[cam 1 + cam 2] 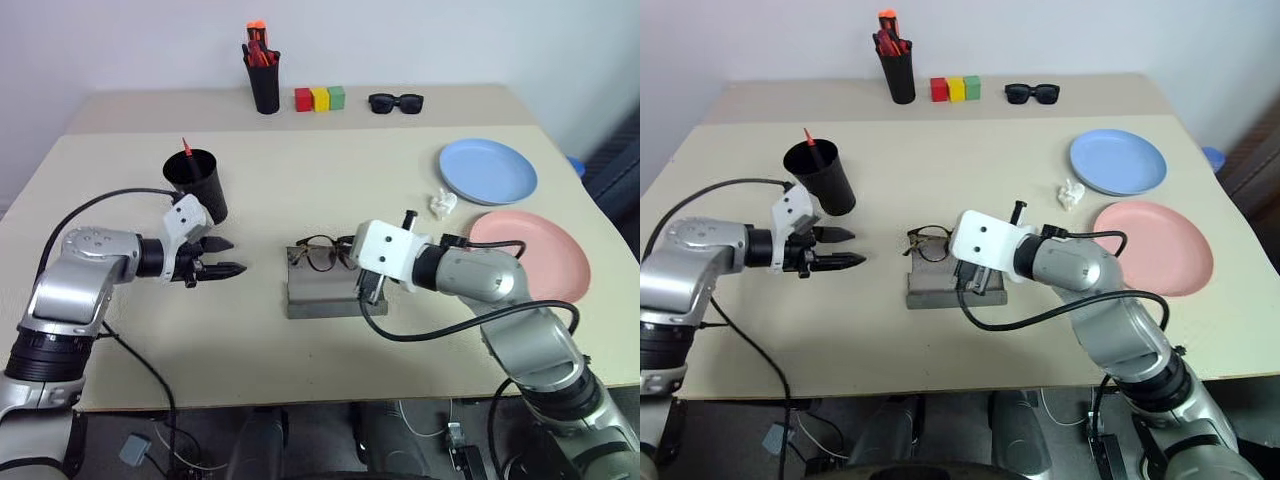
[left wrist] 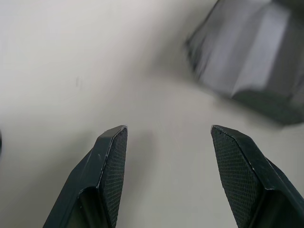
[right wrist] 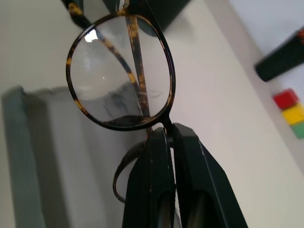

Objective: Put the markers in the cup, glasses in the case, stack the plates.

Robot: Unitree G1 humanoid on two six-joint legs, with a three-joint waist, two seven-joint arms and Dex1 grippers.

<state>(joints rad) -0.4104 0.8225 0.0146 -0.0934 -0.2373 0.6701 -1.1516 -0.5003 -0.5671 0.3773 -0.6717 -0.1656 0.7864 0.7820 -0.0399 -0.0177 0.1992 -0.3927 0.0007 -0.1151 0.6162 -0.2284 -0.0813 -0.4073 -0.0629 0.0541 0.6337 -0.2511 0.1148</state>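
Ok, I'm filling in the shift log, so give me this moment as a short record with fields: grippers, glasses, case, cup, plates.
left gripper: open, empty, above the table between the cup and the case
right gripper: shut on the glasses, pinching the frame
glasses: held over the case, not yet inside
case: grey, open, in the middle of the table
cup: black, upright, a red-tipped marker sticking out
plates: blue plate and pink plate side by side, not stacked
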